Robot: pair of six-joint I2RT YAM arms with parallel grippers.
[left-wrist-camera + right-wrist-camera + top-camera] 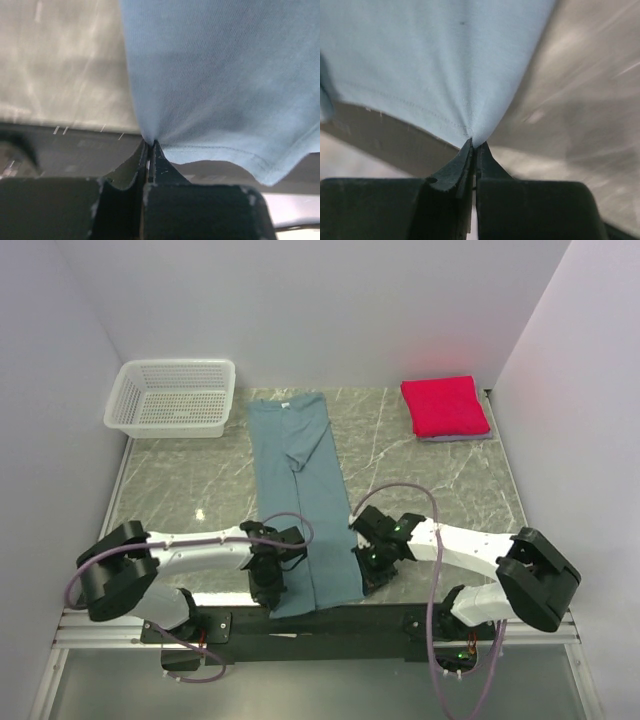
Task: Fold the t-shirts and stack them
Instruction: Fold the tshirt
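A teal-blue t-shirt (300, 490) lies as a long narrow strip down the middle of the table, collar at the far end. My left gripper (268, 592) is shut on its near left hem corner (150, 140). My right gripper (366, 575) is shut on the near right hem corner (474, 141). Both corners pucker into the closed jaws, and the hem (250, 160) hangs slack between them. A folded crimson-pink t-shirt (444, 405) rests at the far right on a thin pale lavender one (455, 438), of which only an edge shows.
A white mesh basket (172, 397) stands at the far left corner. The marble tabletop (180, 490) spreads on both sides of the teal strip. Walls close in the left, back and right. The black mounting rail (320, 625) runs along the near edge.
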